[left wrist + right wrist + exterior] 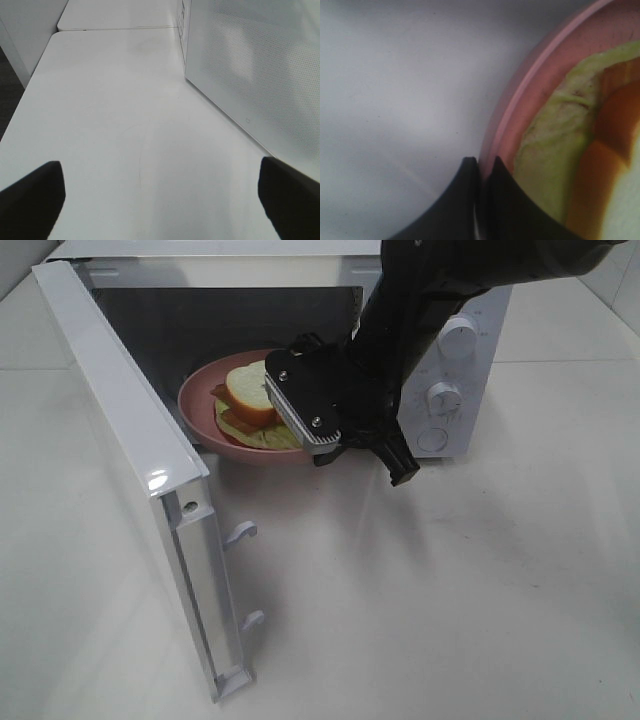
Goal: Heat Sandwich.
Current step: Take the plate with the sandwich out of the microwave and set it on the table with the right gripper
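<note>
The sandwich (250, 400), white bread over red filling and green lettuce, lies on a round pink plate (200, 405) in the mouth of the open white microwave (470, 370). My right arm (400, 340) reaches down to the plate's near edge. In the right wrist view my right gripper (482, 167) is shut on the plate's rim (520, 100), with the sandwich's lettuce (550, 150) just beside it. My left gripper (160, 200) stands open and empty above the bare table; only its two dark fingertips (32, 200) show. It does not show in the exterior view.
The microwave door (120, 440) swings wide open toward the front left, latch hooks (243, 532) sticking out. Its dotted outer face (260, 65) stands close on one side of my left gripper. The white table (450, 590) spreads in front of the microwave.
</note>
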Controlling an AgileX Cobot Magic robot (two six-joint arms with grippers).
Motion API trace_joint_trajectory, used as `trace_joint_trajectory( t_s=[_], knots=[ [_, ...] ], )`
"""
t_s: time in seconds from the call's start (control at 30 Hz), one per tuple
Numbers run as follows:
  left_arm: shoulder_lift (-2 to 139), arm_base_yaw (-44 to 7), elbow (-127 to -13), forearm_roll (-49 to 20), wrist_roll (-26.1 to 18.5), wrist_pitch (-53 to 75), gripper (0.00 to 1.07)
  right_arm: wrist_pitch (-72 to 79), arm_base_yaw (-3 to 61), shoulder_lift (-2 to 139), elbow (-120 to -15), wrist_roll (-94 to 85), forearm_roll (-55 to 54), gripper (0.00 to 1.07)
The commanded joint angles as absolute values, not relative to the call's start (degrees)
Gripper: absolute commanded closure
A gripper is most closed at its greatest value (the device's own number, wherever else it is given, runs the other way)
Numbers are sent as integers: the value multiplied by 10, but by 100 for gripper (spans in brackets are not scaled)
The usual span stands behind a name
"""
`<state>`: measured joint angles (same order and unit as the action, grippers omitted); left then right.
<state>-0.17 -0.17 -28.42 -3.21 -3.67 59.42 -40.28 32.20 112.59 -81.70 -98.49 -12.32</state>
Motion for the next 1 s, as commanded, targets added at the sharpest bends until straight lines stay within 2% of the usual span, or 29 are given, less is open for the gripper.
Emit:
trace_joint_trajectory(
  t_s=[0.03, 1.0],
  knots=[
    [-18, 0, -282, -37, -36, 590, 5, -395, 321, 1102, -804, -990, -127, 107],
    [-18, 0, -282, -37, -36, 590, 5, -379, 322, 941, -626, -956, -107, 107]
  ],
)
